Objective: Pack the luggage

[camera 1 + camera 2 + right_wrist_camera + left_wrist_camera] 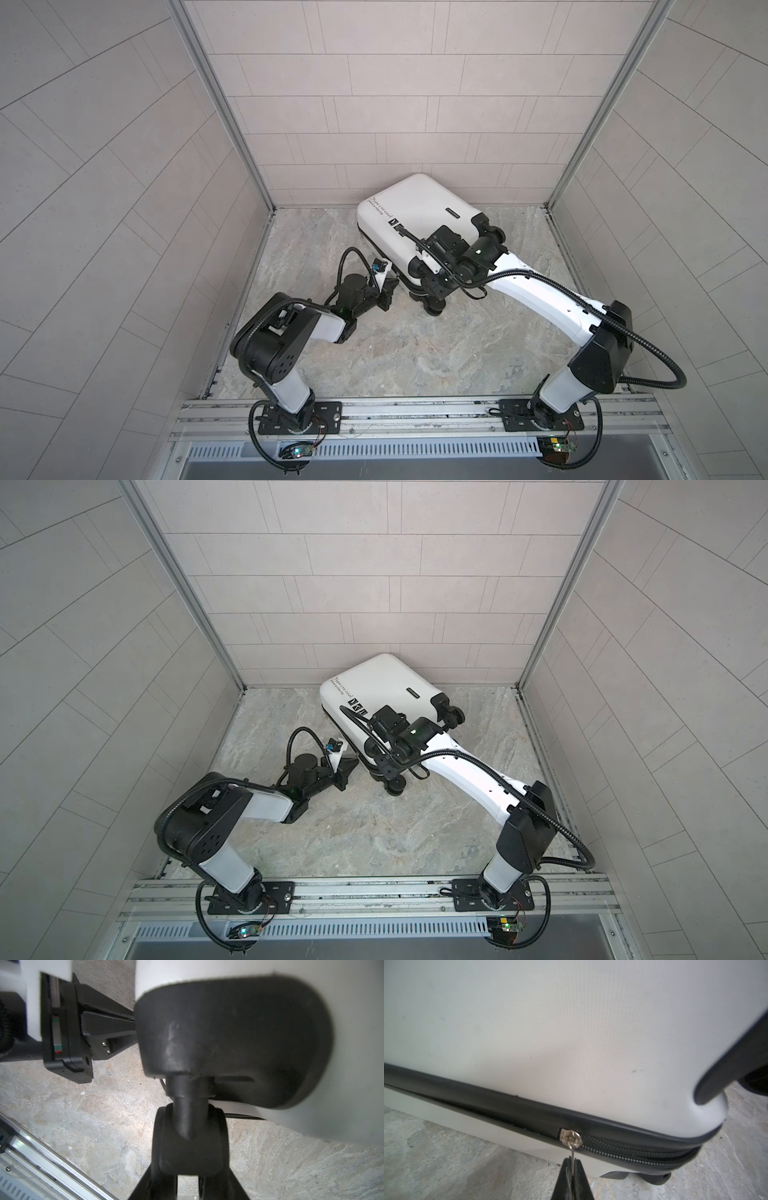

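The luggage (415, 212) (374, 683), a white hard-shell suitcase, lies shut on the floor near the back wall in both top views. My left gripper (572, 1162) (392, 287) is at its near side. It is shut on the thin metal pull hanging from the silver zipper slider (569, 1140). Parted zipper teeth (633, 1152) run from the slider toward the rounded corner. My right gripper (189, 1167) (432, 297) is shut on a black caster wheel (189, 1147) at the suitcase's near corner, one finger on each side.
Marble-look floor (415, 357) inside tiled walls. An aluminium rail (415, 415) with both arm bases runs along the front. A second caster (493, 233) sticks out at the suitcase's right corner. The left gripper body (66, 1028) shows close by in the right wrist view.
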